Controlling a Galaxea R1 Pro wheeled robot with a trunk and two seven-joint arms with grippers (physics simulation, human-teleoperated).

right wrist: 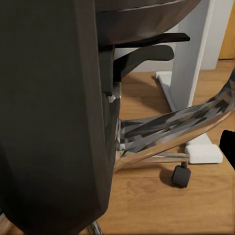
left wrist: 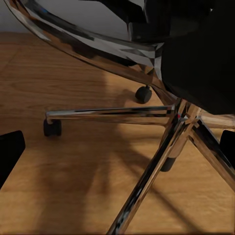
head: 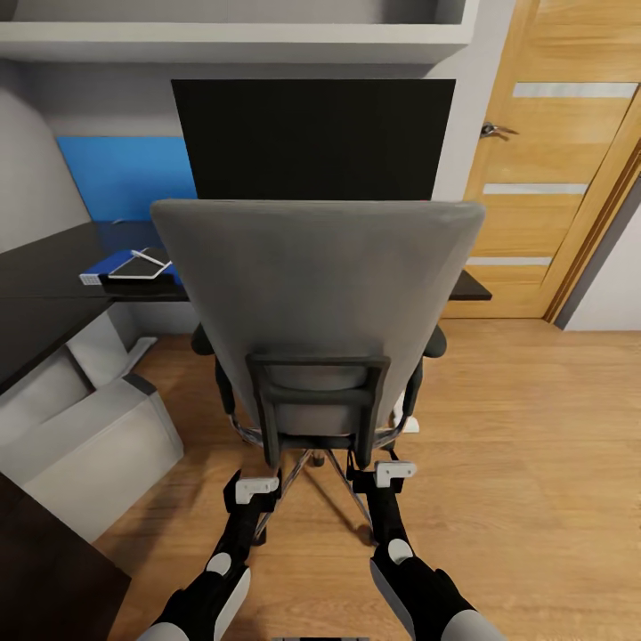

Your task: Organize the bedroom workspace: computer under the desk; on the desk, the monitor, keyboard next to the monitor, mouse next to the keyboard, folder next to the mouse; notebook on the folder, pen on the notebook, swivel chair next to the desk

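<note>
The swivel chair (head: 316, 285) stands with its grey back towards me, facing the black desk (head: 53, 267). Behind it the monitor (head: 312, 138) stands on the desk. On the desk's left part lies the blue folder (head: 111, 263), with the notebook (head: 133, 275) and the white pen (head: 148, 259) on top. The light grey computer (head: 98, 445) sits low beside the desk at the left. The chair hides the keyboard and the mouse. My left gripper (head: 254, 488) and right gripper (head: 392, 472) are open, low behind the chair's back bracket. The chair's chrome base (left wrist: 147, 117) is close ahead.
A wooden door (head: 552, 178) is at the right, with wood floor (head: 534, 463) in front of it. A blue wall panel (head: 125, 178) hangs behind the desk. The desk's white pedestal leg (right wrist: 188, 54) rises beyond the chair. A dark surface (head: 44, 570) lies at the near left.
</note>
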